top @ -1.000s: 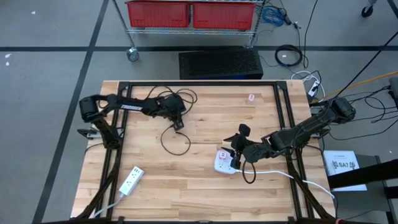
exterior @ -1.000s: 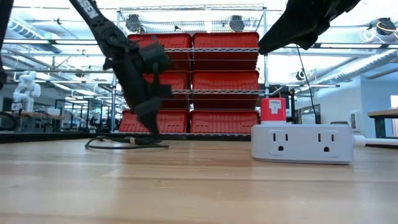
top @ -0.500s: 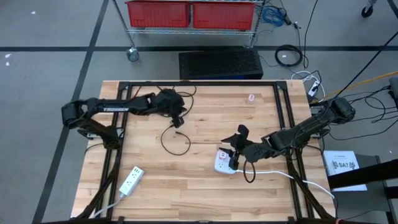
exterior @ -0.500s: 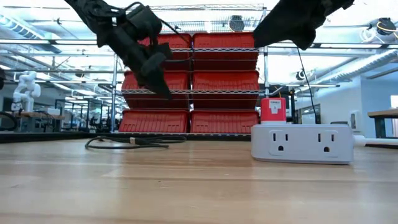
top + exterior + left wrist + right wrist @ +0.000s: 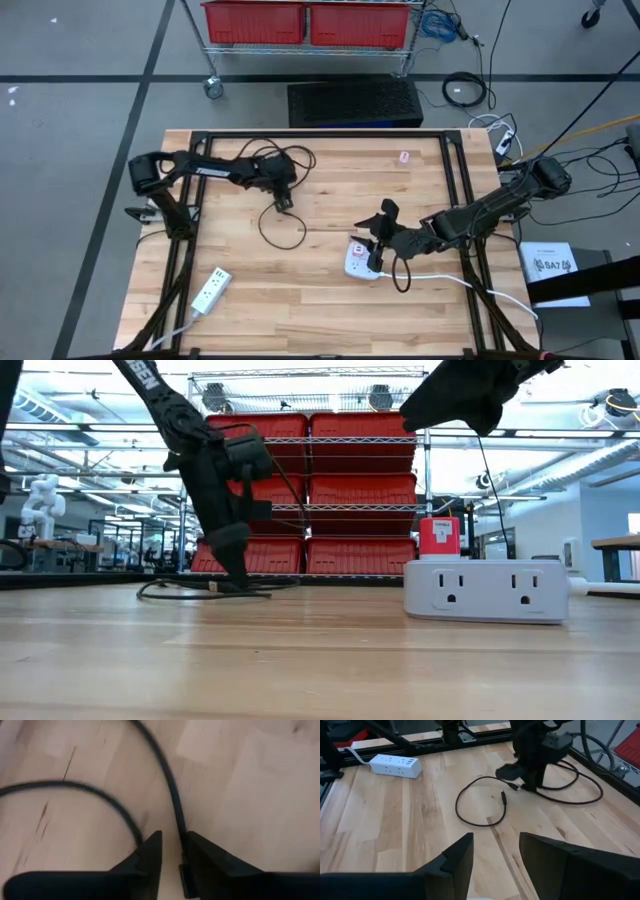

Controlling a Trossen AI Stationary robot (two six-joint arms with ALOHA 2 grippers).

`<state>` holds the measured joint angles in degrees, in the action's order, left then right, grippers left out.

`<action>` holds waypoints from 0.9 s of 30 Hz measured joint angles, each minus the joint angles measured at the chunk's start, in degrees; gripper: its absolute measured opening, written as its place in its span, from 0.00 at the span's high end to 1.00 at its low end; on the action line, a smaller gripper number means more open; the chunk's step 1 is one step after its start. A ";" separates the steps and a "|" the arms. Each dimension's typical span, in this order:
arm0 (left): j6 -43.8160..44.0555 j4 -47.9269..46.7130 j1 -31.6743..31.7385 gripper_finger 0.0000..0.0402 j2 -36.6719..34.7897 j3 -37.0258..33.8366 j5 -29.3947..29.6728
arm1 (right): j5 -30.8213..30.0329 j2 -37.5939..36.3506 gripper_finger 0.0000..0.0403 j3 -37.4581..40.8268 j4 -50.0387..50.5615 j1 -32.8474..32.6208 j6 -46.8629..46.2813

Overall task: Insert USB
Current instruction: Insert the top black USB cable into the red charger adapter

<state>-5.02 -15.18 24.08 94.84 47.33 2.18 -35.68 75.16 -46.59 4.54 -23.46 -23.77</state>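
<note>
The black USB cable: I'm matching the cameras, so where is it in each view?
High view: black USB cable loops left of centre.
Low view: flat, at left.
Left wrist: between the left tool's fingers.
Right wrist: centre loop.
Shared landmark: left tool.

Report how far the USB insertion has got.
Nothing is plugged in yet. The black USB cable lies looped on the table. In hand: the left gripper is down at the cable, fingers straddling it, no firm grip visible. The right gripper hovers open over the white power strip. Left: grasp the plug, carry it over, insert it.
</note>
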 joint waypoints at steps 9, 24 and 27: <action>-0.03 1.35 0.20 0.79 2.86 0.18 -1.50 | 0.00 -0.01 0.62 0.00 0.26 0.00 0.02; 0.42 7.23 -1.14 1.00 -4.29 -0.18 -2.22 | -0.04 -0.02 0.62 0.00 0.55 -0.73 0.48; 1.80 9.40 -1.71 1.00 -7.57 -0.18 -2.58 | -0.23 -0.02 0.62 0.00 0.67 -1.45 0.48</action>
<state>-3.21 -5.78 22.37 87.27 47.15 -0.40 -35.91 75.13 -46.59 5.21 -24.92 -23.29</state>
